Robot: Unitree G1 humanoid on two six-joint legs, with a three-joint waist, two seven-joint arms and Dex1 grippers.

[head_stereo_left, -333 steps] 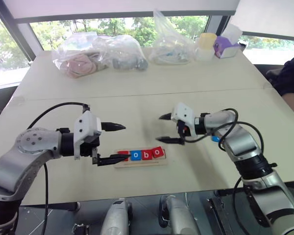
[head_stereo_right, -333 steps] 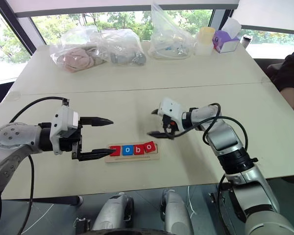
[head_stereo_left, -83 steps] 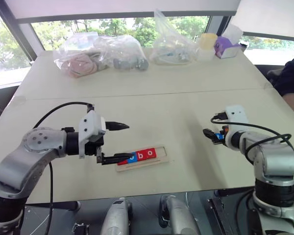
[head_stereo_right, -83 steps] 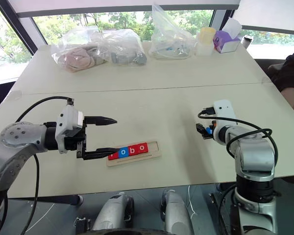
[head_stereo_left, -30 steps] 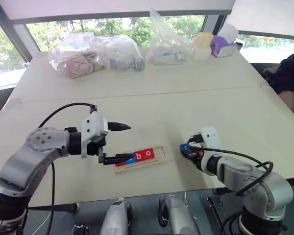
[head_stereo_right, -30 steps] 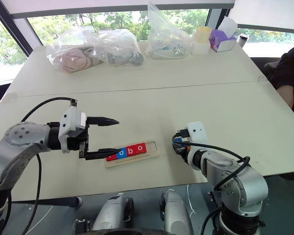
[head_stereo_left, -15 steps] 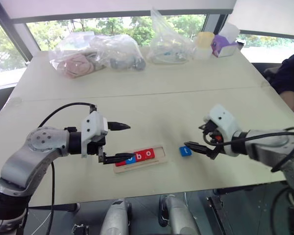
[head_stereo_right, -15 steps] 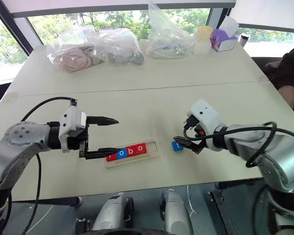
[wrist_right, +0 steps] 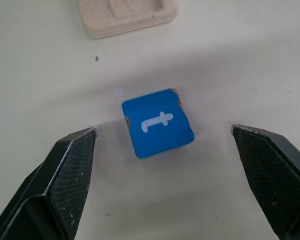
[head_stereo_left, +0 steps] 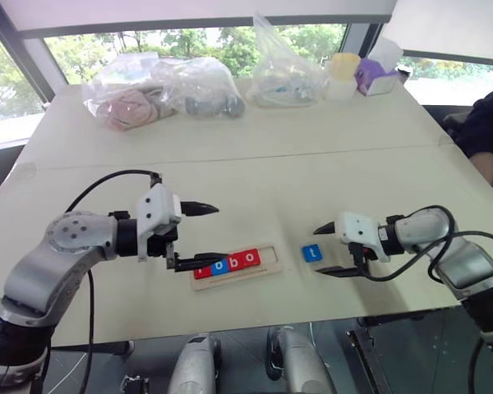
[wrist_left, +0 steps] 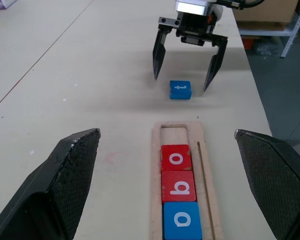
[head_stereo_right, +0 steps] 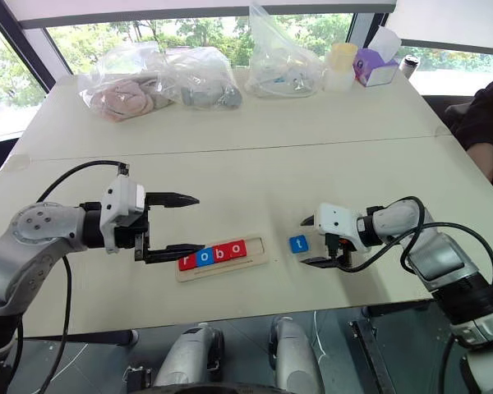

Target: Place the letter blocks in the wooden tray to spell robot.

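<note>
Now | wooden tray [head_stereo_left: 235, 271] lengthwise left-right, slightly tilted | t block [head_stereo_left: 311, 253] beside its right end

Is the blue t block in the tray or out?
Out. The blue t block lies flat on the table, beyond the wooden tray's empty end slot.

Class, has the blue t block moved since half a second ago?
No. The blue t block lies flat on the table, just right of the wooden tray, as before.
</note>
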